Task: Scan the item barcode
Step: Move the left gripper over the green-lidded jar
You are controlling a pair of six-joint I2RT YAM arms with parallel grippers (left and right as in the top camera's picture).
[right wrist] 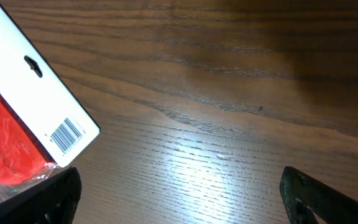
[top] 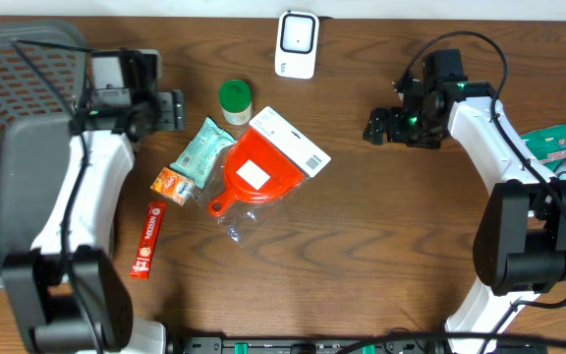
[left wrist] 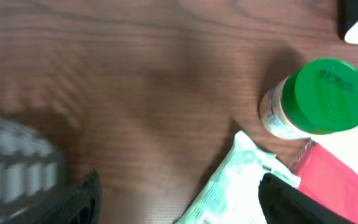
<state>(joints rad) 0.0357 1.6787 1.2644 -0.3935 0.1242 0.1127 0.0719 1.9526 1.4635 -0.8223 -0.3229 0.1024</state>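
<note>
While both claws hang spread wide above the wooden table (top: 362,256), neither holds or touches anything. The left claw (top: 172,110) sits at the far left beside the grey basket (top: 8,69). Its two dark fingers (left wrist: 73,199) stand far apart at the lower corners of its wrist view. Below the gap between them are bare wood and the corner of a mint-green wipes packet (left wrist: 229,186). Just right of that packet a green-capped bottle (left wrist: 325,93) stands upright.

The right claw (top: 376,128) hovers right of centre toward the far side, its jaws equally splayed over bare wood.

The item to scan, a red scoop (top: 268,157) in a clear bag with a white header card (right wrist: 36,81), lies flat mid-table, apart from both claws. Its barcode (right wrist: 66,135) faces up near the card's right corner. A white scanner (top: 298,44) rests at the far edge. A small orange packet (top: 172,185) and a red stick sachet (top: 147,239) lie nearer on the left, and green bags (top: 563,157) lie at the right edge.
</note>
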